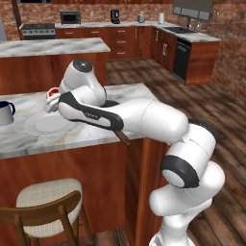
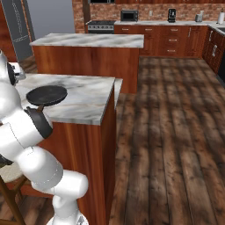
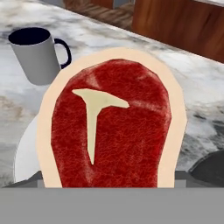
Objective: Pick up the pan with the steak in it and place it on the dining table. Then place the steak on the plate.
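The steak (image 3: 109,131), red with a pale fat rim, sits close in front of the hand camera and hides the fingertips. My gripper (image 1: 52,100) is shut on it, holding it a little above the dining table (image 1: 96,132). The white plate (image 1: 48,125) lies just below and slightly in front of the held steak, and its rim (image 3: 24,153) peeks out on the left. The black pan (image 2: 46,94) rests empty on the marble top to the right of the plate. Its brown handle (image 1: 123,138) sticks out over the table's near edge under my forearm.
A grey mug (image 3: 37,54) with a dark inside stands on the table left of the plate (image 1: 5,113). A cushioned wooden stool (image 1: 48,202) is tucked below the near edge. A second marble island (image 2: 88,41) stands behind, with wood floor to the right.
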